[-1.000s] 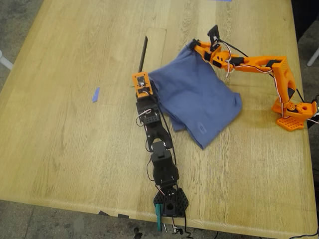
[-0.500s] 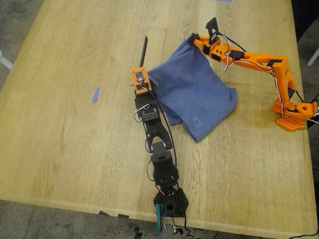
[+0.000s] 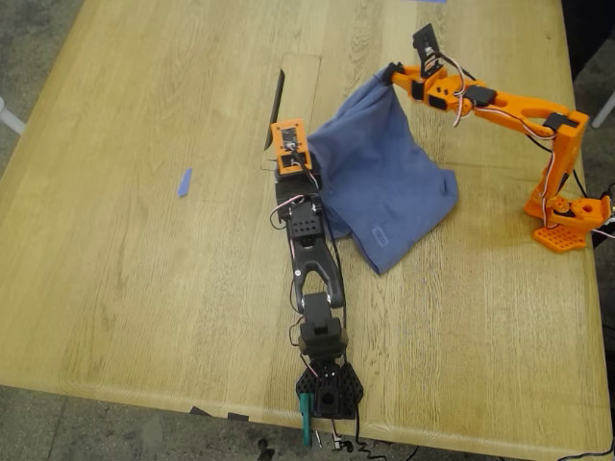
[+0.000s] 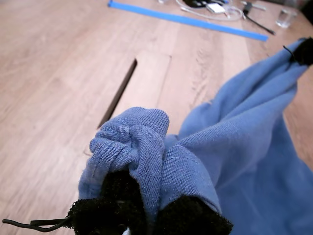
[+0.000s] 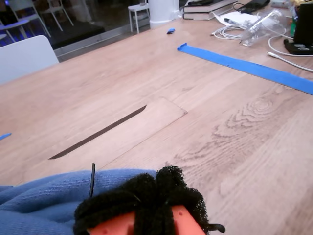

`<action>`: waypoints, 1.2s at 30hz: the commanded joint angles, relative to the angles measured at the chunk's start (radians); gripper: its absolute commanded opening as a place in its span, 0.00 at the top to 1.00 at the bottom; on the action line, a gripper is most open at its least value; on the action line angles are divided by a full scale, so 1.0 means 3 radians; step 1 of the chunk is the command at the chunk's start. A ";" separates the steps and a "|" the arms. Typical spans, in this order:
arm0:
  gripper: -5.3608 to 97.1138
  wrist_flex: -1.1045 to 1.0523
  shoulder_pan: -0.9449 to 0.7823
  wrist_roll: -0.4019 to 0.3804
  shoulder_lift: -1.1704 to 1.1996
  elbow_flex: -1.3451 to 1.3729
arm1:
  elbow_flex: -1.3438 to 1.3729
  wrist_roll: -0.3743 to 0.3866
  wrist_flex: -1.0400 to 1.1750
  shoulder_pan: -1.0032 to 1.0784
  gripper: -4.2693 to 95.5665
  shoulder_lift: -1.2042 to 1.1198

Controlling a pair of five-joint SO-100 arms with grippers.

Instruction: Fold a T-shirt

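Now both grippers' fingers (image 4: 146, 215) pinch the lifted T-shirt (image 3: 384, 182).

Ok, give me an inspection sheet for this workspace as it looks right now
Surface: light wooden table with a rectangular cable hatch.
Job's things: the T-shirt, bunched, lifted at two corners, its lower part on the table.
Clutter: small blue tape scrap; long blue tape strip.
Grippers: my first gripper shut on the T-shirt; my second gripper shut on the T-shirt.
Cables: loose wires on both arms; white cables at the table's far end.
Surroundings: white chair, books.
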 commanded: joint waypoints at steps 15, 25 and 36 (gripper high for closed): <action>0.95 0.1646 0.0470 -0.0072 0.1805 0.0327 | 0.1324 -0.0010 0.1508 -0.0312 0.96 0.2158; 0.95 0.2316 0.1104 -0.0138 0.2153 0.0573 | 0.2173 0.0005 0.2153 -0.0486 0.96 0.3262; 0.95 0.3053 0.2071 -0.0210 0.2557 0.0869 | 0.2848 0.0015 0.3083 -0.0833 0.96 0.4413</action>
